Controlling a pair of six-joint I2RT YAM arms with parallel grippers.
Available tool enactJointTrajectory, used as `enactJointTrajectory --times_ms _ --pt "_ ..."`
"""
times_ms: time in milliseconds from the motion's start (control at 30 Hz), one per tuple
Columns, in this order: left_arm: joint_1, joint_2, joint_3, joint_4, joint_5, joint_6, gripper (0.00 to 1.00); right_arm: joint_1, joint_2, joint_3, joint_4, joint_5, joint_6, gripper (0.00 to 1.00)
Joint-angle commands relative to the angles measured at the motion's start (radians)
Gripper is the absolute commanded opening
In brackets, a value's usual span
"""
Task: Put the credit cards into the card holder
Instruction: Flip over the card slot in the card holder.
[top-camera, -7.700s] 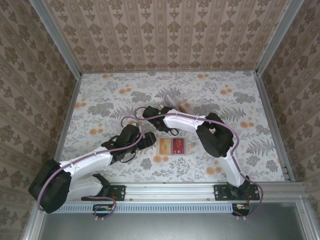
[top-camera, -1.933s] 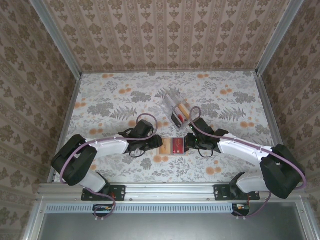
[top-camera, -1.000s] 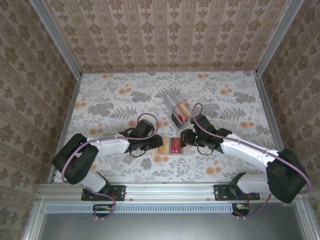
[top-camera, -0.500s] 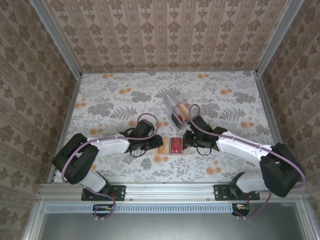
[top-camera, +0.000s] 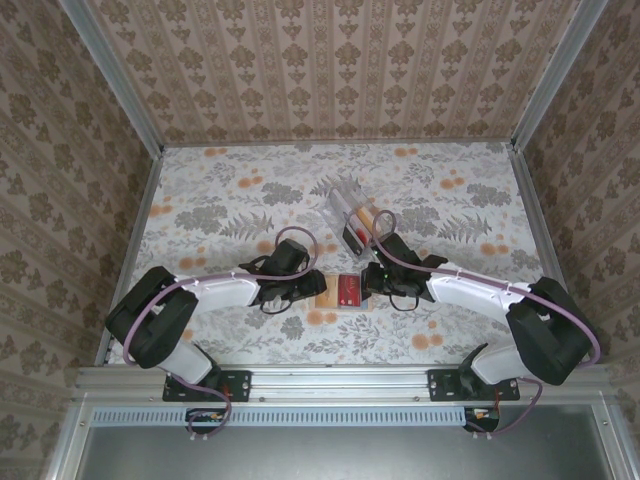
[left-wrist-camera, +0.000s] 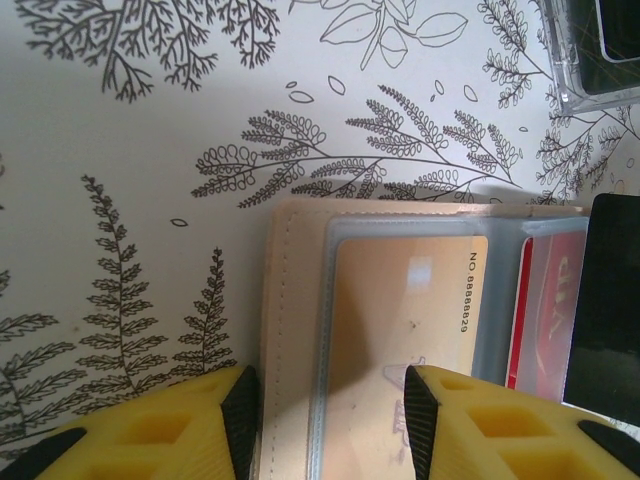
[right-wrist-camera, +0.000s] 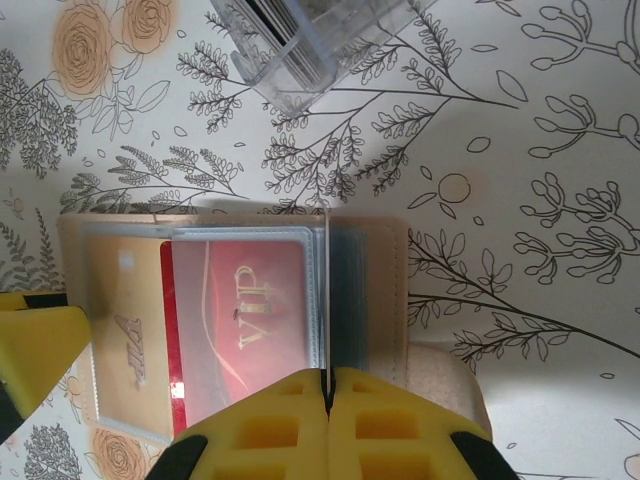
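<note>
While left claw straddles the wallet half-open, right claw pinches its clear sleeve.

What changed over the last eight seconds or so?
The right gripper swung back from the card holder to the right side of the wallet and is now shut on its clear sleeve. The left gripper lowered and partly closed over the wallet's left half. The wallet and card holder stayed put.
</note>
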Motion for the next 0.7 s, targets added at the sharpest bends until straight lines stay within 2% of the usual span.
enactJointTrajectory --times_ms 0,333,667 --pt "-0.013 0.025 0.014 -0.006 0.025 0.007 0.45 0.01 -0.007 0.002 -0.015 -0.008 0.015 0.01" --pt "-0.014 0.027 0.013 -0.003 0.025 0.007 0.45 0.023 -0.097 0.056 -0.063 -0.017 0.009 0.02" --pt "-0.015 0.025 0.014 -0.004 0.024 0.005 0.45 0.048 -0.081 0.097 -0.042 -0.058 0.016 0.02"
